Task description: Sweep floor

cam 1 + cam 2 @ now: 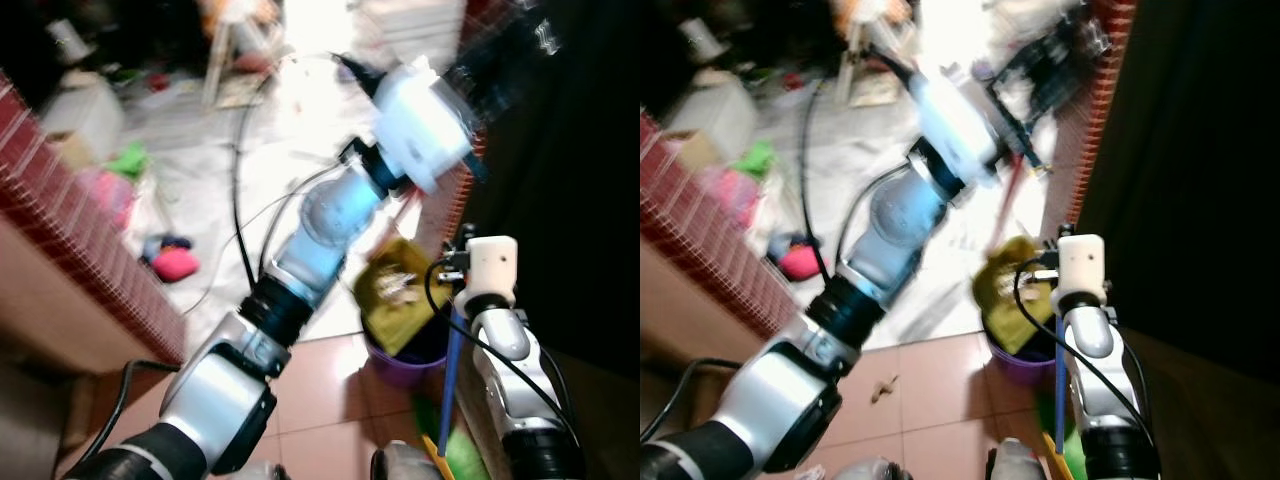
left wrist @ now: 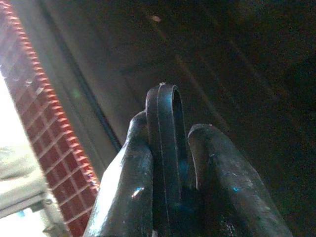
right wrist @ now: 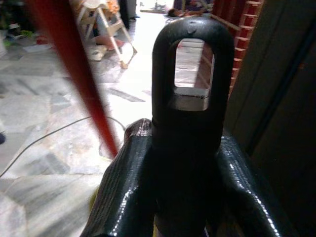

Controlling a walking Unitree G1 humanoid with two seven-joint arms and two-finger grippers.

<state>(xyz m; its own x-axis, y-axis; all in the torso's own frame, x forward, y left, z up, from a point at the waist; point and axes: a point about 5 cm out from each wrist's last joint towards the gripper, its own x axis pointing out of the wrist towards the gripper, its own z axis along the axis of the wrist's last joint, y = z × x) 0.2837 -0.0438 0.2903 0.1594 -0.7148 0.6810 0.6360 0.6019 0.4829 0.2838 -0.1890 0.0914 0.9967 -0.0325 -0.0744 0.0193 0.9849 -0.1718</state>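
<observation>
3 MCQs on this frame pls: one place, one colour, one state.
1. Where is the bin?
A. on the floor, between the arms
B. on a shelf
C. on a chair

2. What colour is the bin?
A. white
B. purple
C. orange

3. What is the right gripper doing?
A. open
B. shut on a cloth
C. shut on a handle

Answers:
1 A, the eye views show it on the tiles, between the raised left arm and the right arm.
2 B, its rim and wall are purple, with a yellow-green dustpan held over it.
3 C, the right wrist view shows both fingers clamped on a dark handle with a hang hole.
</observation>
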